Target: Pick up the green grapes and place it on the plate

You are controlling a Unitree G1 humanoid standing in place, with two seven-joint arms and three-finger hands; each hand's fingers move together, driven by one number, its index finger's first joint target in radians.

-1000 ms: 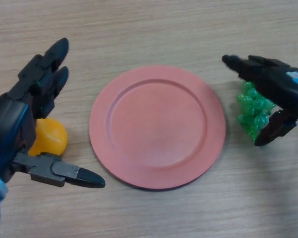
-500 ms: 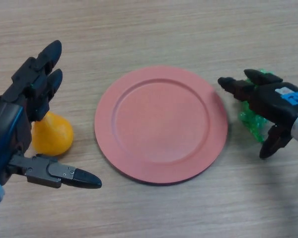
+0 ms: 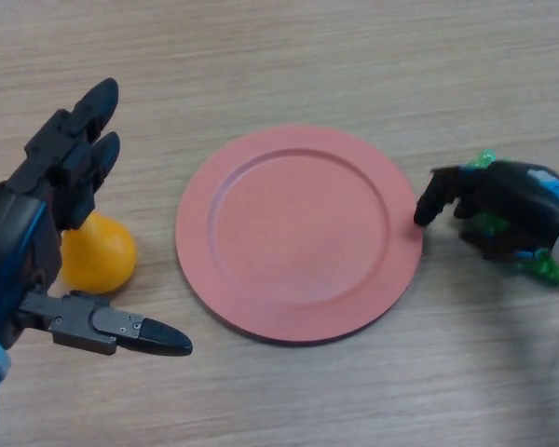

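Right robot hand (image 3: 508,209) clamped over the green grapes (image 3: 548,267), just right of the plate (image 3: 300,233).
Its fingers curl around the bunch on the counter (image 3: 279,56); only green bits show at the hand's far and near edges, so the bunch's long axis cannot be told. The left robot hand (image 3: 47,233) hangs spread at the left, above an orange fruit (image 3: 98,256).

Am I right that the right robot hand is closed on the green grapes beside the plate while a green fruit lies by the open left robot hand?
Not quite: the fruit by the open left robot hand is orange, not green, as the head view shows. The rest stands: the right robot hand is curled over the green grapes beside the plate.
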